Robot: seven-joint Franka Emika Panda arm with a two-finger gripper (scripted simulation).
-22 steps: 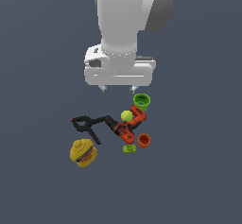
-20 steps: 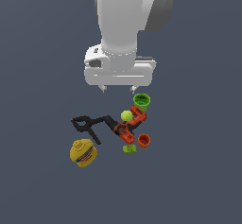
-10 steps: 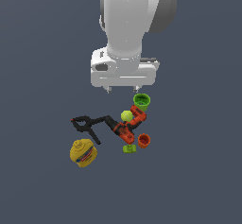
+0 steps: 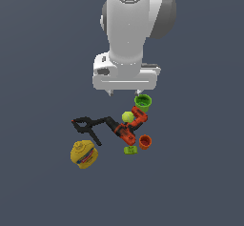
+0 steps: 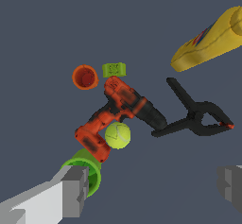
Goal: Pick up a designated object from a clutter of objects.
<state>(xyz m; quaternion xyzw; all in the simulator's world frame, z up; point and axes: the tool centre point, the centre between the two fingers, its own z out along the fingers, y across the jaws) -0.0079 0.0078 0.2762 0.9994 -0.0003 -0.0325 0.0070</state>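
Note:
The yellow-green tennis ball (image 4: 127, 117) lies against the red-black drill (image 4: 129, 128) in the middle of the clutter. It also shows in the wrist view (image 5: 117, 135), touching the drill's handle (image 5: 97, 126). My gripper (image 4: 125, 93) hangs above the ball, open and empty, with clear space between them. One finger (image 5: 71, 190) stands over the green cup (image 5: 87, 172); the other finger (image 5: 231, 180) is far to the side. The ball is not between the fingers in the wrist view.
The green cup (image 4: 143, 102) stands just beside the ball. An orange cup (image 4: 145, 141) and a small green block (image 4: 130, 149) lie past the drill. A black clamp (image 4: 90, 125) and a yellow bottle (image 4: 84, 153) lie toward the exterior view's left.
My gripper has shifted toward the exterior view's right and slightly lower, now over the ball and green cup. The objects have not moved.

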